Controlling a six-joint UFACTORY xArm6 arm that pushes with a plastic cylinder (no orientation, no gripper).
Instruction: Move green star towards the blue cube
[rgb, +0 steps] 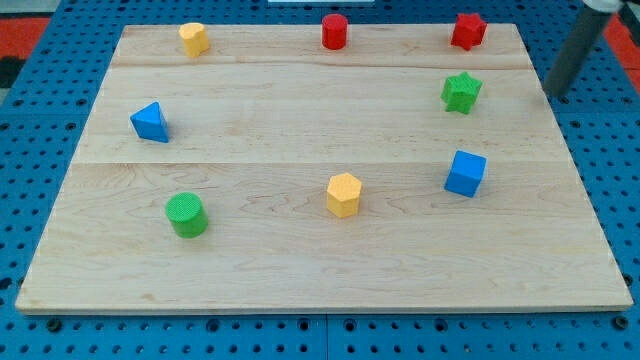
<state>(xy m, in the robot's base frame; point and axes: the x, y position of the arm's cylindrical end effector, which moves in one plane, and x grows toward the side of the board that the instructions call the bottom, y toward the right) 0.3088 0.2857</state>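
Note:
The green star (461, 92) lies on the wooden board (300, 130) at the view's upper right. The blue cube (465, 173) sits below it, toward the view's bottom, with a gap between them. My rod comes down from the view's top right corner and my tip (557, 96) is to the right of the green star, just past the board's right edge, not touching any block.
A red star (467, 30), a red cylinder (334, 31) and a yellow block (194, 39) line the board's top edge. A blue triangular block (150, 122) is at the left, a green cylinder (186, 215) at lower left, a yellow hexagonal block (343, 194) at lower middle.

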